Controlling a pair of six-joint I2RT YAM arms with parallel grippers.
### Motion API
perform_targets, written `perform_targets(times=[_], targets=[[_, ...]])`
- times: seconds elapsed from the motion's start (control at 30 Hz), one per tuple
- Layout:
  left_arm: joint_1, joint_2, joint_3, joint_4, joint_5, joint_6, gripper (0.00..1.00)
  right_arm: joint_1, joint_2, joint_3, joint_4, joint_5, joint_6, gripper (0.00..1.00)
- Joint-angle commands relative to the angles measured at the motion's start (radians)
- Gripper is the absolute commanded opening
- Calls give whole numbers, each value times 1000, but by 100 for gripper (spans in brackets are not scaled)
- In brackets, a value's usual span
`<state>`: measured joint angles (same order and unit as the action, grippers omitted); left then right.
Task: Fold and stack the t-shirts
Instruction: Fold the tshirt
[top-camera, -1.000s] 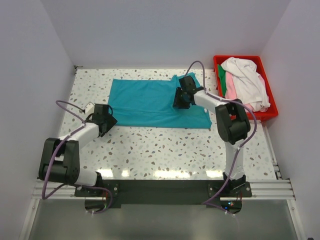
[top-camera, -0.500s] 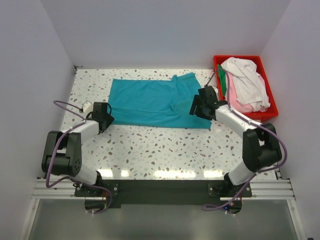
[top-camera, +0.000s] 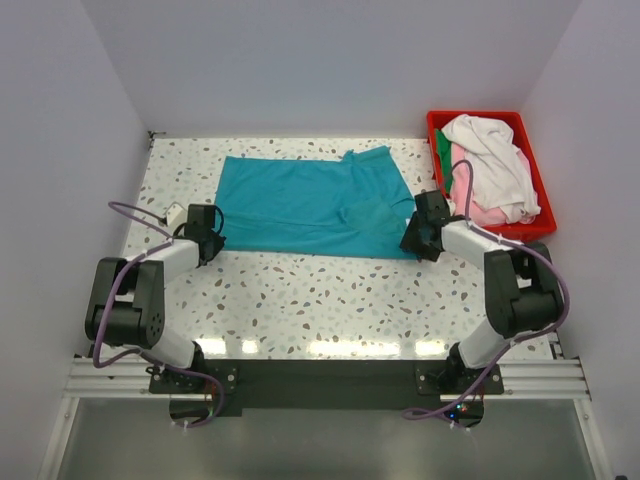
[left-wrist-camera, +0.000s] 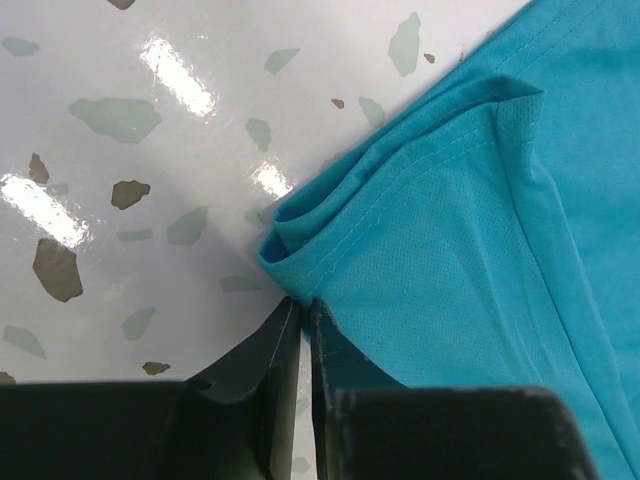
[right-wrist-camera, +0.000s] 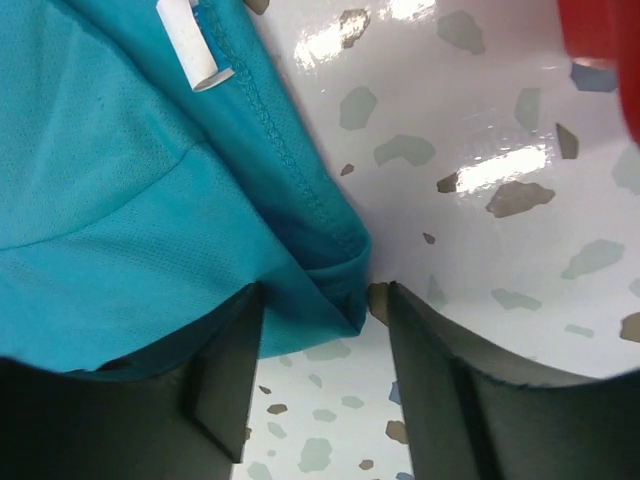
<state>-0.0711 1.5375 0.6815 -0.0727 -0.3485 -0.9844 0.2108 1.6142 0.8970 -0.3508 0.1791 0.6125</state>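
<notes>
A teal t-shirt (top-camera: 310, 205) lies spread flat across the back half of the table, with a fold raised near its right side. My left gripper (top-camera: 214, 238) is at the shirt's near left corner. In the left wrist view its jaws (left-wrist-camera: 300, 310) are shut on the tip of that corner of the teal cloth (left-wrist-camera: 450, 250). My right gripper (top-camera: 414, 241) is at the near right corner. There it is open (right-wrist-camera: 322, 297), one finger on each side of the folded corner of cloth (right-wrist-camera: 130, 180). White (top-camera: 495, 160), pink (top-camera: 462, 178) and dark green (top-camera: 443, 150) t-shirts are piled in the bin.
A red plastic bin (top-camera: 538, 232) stands at the back right, close to my right arm; its edge (right-wrist-camera: 600, 40) shows in the right wrist view. A white label (right-wrist-camera: 188, 40) sticks out of the teal shirt's hem. Speckled tabletop (top-camera: 320, 300) spreads in front of the shirt.
My right gripper has come forward and right, from the shirt's back right part to its near right corner. My left jaws have closed on the near left corner.
</notes>
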Motion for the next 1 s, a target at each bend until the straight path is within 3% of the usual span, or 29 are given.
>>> perform_targets(times=[0.0, 0.03, 0.07, 0.1, 0.17, 0.5, 0.67, 0.7, 0.73, 0.77, 0.87, 0.97], targets=[[8, -17, 12, -19, -14, 13, 13, 4, 4, -12, 67, -20, 30, 53], [8, -25, 6, -21, -12, 13, 11, 2, 0, -24, 73, -26, 33, 48], [8, -51, -6, -33, -15, 13, 5, 2, -22, -53, 72, -38, 33, 15], [8, -62, -7, -39, -15, 13, 5, 2, -22, -64, 66, -38, 33, 14], [8, -82, -22, -55, -29, 7, 0, 2, -74, -89, 62, -46, 33, 0], [14, -319, -137, -290, -101, -79, 0, 2, -431, -239, -127, -119, 7, 0], [14, -563, -237, -412, -136, -141, 1, 2, -654, -317, -249, -225, 39, 0], [14, -638, -246, -438, -135, -145, 7, 2, -725, -328, -298, -231, 43, 0], [14, -672, -258, -444, -127, -140, 15, 2, -756, -331, -319, -231, 46, 17], [14, -704, -263, -452, -115, -138, 38, 2, -783, -331, -338, -228, 44, 29], [14, -783, -243, -483, -75, -114, 67, 4, -836, -322, -359, -253, 46, 68], [14, -791, -151, -460, -89, -38, 74, 2, -803, -261, -335, -216, 23, 81]])
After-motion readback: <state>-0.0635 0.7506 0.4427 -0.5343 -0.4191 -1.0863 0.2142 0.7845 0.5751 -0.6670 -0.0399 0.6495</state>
